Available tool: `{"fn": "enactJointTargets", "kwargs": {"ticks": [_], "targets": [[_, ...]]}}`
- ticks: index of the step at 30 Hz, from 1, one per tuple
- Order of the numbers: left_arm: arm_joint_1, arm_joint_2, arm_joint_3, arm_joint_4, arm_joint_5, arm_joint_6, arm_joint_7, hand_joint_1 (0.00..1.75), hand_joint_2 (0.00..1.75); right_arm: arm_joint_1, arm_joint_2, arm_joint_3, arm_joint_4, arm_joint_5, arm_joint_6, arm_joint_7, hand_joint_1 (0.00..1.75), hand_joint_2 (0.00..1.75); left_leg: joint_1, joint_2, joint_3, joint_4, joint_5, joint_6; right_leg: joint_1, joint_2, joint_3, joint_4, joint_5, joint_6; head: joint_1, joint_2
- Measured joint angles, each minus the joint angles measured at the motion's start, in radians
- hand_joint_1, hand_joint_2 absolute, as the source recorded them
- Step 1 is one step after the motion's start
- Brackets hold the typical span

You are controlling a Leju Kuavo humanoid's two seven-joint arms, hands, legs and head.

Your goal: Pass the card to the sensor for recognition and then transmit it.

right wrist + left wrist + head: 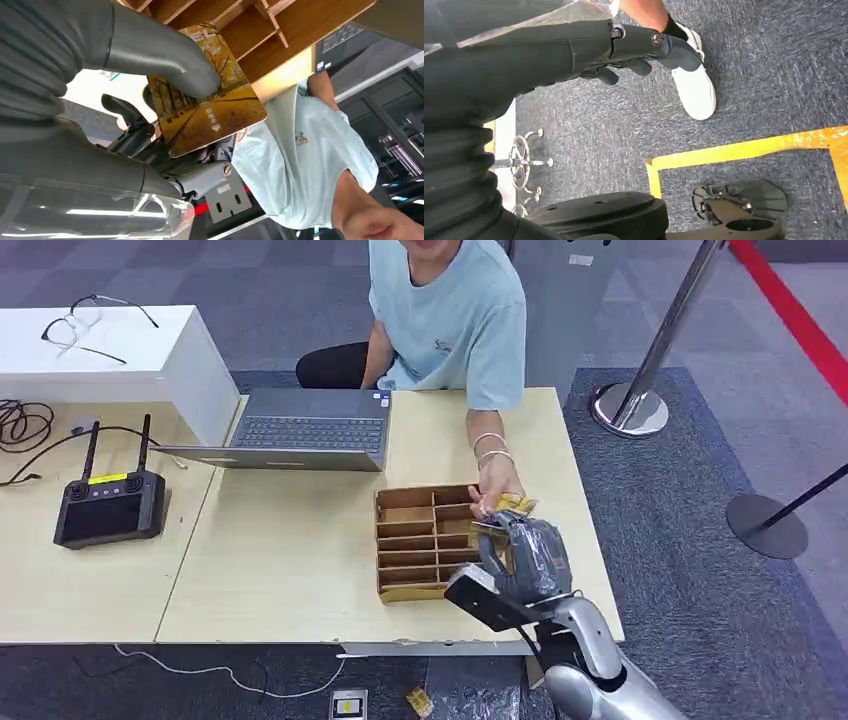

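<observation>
A yellow card point(507, 506) with an autumn tree picture is in my right hand point(527, 555), above the right side of a wooden divided box point(420, 540). In the right wrist view my thumb point(165, 60) presses the card point(210, 112) against the fingers behind it. A seated person in a light blue shirt reaches an arm across the table, and their hand point(495, 483) is at the card's far edge, touching it. My left hand point(639, 50) hangs beside my body over the carpet, its fingers loosely bent and holding nothing.
An open laptop point(300, 430) lies at the table's far side. A black controller with antennas point(108, 505) sits on the left table, and glasses point(75, 325) lie on a white box. Stanchion bases point(628, 408) stand on the carpet to the right. Yellow floor tape point(734, 150) runs below my left hand.
</observation>
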State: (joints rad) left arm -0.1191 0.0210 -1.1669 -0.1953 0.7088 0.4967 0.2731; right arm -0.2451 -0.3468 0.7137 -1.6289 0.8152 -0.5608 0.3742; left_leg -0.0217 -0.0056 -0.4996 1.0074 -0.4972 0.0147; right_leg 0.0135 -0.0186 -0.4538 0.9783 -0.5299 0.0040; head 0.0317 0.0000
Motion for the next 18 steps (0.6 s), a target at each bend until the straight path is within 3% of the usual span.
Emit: {"fn": "enactJointTargets", "kwargs": {"ticks": [18], "targets": [[0.000, 0.000, 0.000, 0.000, 0.000, 0.000, 0.000, 0.00, 1.75, 0.005, 0.008, 0.000, 0.006, 0.001, -0.010, -0.004, 1.75, 1.75, 0.000, 0.000, 0.000, 0.000, 0.000, 0.000, 0.000, 0.000, 0.000, 0.000, 0.000, 0.000, 0.000, 0.000]]}}
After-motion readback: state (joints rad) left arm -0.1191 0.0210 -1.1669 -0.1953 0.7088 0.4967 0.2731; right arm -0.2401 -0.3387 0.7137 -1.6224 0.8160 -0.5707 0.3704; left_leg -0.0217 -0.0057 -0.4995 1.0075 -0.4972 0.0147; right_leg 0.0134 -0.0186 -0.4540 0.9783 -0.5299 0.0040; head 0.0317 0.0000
